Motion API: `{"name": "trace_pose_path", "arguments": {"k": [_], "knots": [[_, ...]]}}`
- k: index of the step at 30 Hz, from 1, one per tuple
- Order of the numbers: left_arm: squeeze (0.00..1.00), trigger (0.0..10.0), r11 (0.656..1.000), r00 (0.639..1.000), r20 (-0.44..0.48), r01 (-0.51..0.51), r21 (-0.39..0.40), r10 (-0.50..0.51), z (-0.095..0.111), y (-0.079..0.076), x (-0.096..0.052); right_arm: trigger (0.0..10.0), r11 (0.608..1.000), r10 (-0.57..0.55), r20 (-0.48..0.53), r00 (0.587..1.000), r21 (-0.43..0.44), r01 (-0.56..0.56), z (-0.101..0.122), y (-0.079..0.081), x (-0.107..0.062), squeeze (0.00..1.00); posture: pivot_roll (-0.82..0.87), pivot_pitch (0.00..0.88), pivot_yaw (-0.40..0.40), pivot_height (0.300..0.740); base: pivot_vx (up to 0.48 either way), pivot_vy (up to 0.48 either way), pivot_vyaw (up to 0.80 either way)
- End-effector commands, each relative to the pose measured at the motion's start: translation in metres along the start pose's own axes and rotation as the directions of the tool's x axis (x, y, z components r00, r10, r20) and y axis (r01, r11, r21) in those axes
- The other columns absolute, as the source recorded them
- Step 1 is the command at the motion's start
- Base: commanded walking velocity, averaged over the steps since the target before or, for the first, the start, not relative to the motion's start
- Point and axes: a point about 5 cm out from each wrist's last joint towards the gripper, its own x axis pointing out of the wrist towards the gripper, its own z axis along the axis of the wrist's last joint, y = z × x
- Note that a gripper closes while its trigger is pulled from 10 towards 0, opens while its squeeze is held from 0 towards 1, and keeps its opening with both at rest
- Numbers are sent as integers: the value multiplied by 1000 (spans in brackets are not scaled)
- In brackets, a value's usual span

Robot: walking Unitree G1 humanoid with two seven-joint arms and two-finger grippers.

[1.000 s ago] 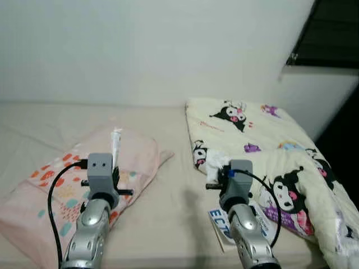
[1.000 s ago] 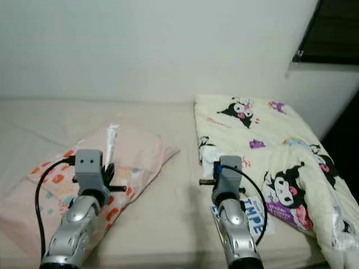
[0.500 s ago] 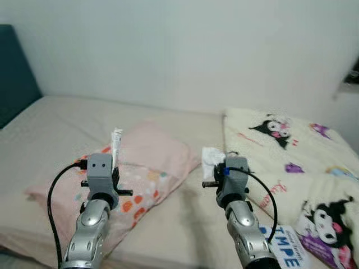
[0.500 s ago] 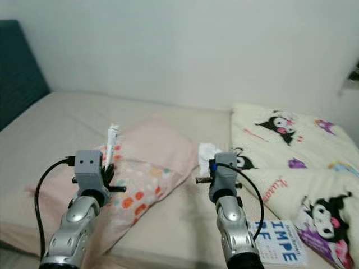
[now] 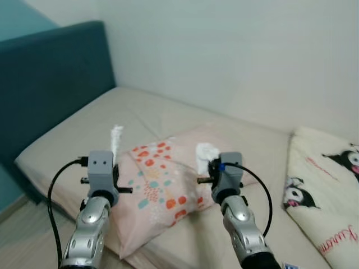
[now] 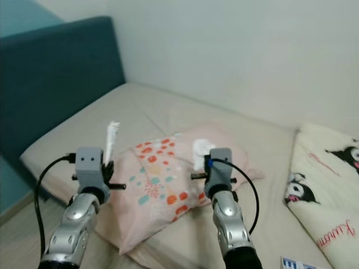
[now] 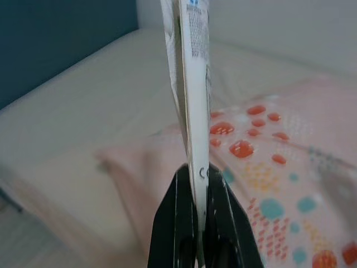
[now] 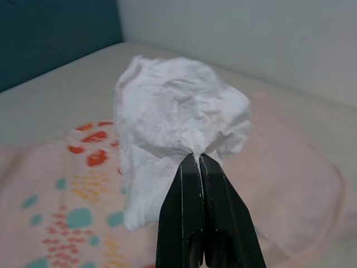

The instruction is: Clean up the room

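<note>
A crumpled white tissue (image 8: pixel 177 120) is pinched in the right gripper (image 8: pixel 196 162), whose fingers are closed on it above the pink spotted pillow (image 5: pixel 162 190). The left gripper (image 7: pixel 195 174) clamps a flat white wrapper (image 7: pixel 192 72) upright over the bed (image 5: pixel 84 129), near the teal headboard (image 5: pixel 50 84).

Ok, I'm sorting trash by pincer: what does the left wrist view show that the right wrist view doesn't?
Left wrist view: the left pincer shut on a flat white wrapper bearing small print. Right wrist view: the right pincer shut on a crumpled white tissue. Both share the pink pillow with coloured spots, the beige bed and the teal headboard.
</note>
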Motion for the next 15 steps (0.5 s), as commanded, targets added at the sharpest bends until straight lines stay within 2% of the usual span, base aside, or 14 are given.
{"name": "trace_pose_path", "arguments": {"k": [1,5,15], "knots": [[0,10000,1000,1000,-28,-14,7,14,-3,2,0,10000,1000,9,-10,1000,9,-8,-2,1,-1,0,69,0,-76,740,0,0,800],[0,10000,1000,999,-38,-24,-1,24,-4,4,-1,10000,999,29,-30,999,15,-29,-5,3,-1,0,73,0,-80,740,0,0,800],[0,10000,997,996,-71,-52,63,57,-14,15,-6,10000,995,98,-102,990,-3,-98,-15,8,0,0,81,0,-85,740,0,0,800]]}}
